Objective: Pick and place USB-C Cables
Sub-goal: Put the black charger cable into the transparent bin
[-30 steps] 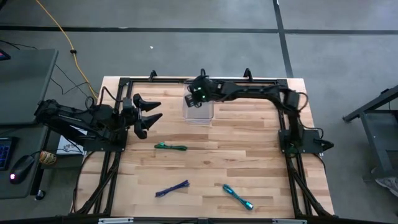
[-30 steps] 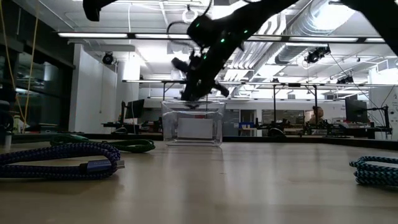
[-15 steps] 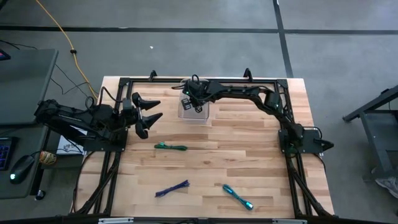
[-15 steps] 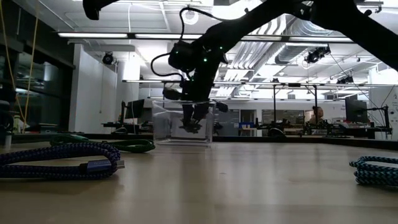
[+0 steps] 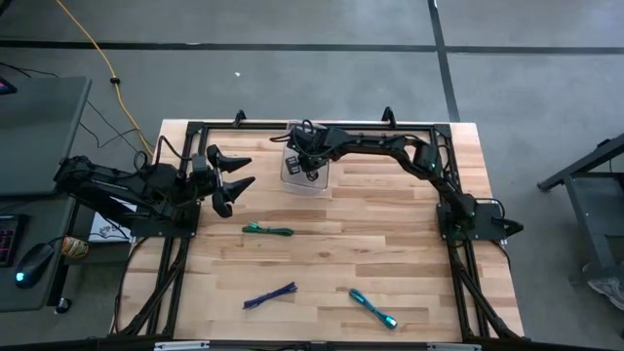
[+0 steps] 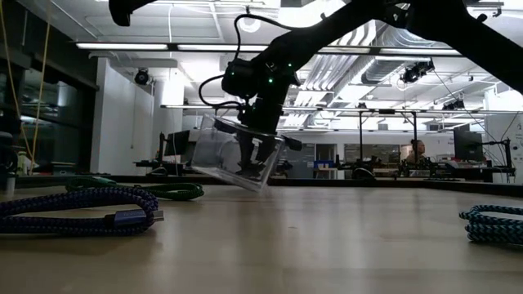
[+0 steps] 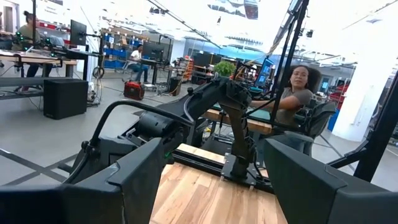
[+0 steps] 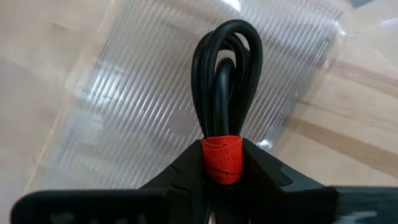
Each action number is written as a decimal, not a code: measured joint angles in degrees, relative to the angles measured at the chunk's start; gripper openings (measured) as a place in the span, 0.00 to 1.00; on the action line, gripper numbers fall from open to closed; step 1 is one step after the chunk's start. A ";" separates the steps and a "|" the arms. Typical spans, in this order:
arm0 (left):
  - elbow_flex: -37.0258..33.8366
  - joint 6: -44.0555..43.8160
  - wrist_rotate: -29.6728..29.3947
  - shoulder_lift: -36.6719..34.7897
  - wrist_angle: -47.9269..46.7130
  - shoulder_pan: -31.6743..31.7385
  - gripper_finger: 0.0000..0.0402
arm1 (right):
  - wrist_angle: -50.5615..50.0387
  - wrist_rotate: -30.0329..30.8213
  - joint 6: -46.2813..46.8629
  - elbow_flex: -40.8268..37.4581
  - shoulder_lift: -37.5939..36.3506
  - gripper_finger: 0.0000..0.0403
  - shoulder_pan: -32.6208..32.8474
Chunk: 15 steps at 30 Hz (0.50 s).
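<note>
My right gripper (image 5: 305, 164) reaches down into the clear plastic container (image 5: 300, 174) at the table's far middle and is shut on the red-and-black USB-C cable (image 8: 225, 81). The container (image 6: 233, 159) stands tipped: its left side is raised and its lower right edge (image 6: 261, 188) is on the table. The green cable (image 5: 268, 231), purple cable (image 5: 270, 295) and teal cable (image 5: 373, 309) lie flat on the wood. My left gripper (image 5: 234, 180) hovers open near the table's left edge, away from all of them. My right gripper pinches the red-and-black cable bundle at its red strap (image 8: 222, 160), between the two fingers. The fingers (image 6: 249, 159) come from above, pointing down into the container. The black loops (image 8: 225, 68) stick out past the fingertips toward the container's ribbed wall (image 8: 137, 106). Whether a finger presses the container, I cannot tell.
A black frame rail (image 5: 244, 127) runs along the table's far edge behind the container. The near half of the table holds only the three loose cables. A yellow cord (image 5: 93, 44) lies on the floor beyond the table. A person (image 7: 297, 87) sits behind the right arm's base.
My right gripper has come down from above the container into it, still shut on the red-and-black cable. The container has slid slightly left, then tipped, with its left side lifting while its lower right edge stays down.
</note>
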 joint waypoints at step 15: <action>-0.02 0.00 0.00 0.00 0.00 0.00 0.64 | -0.15 0.02 0.04 -0.02 -1.84 0.20 0.26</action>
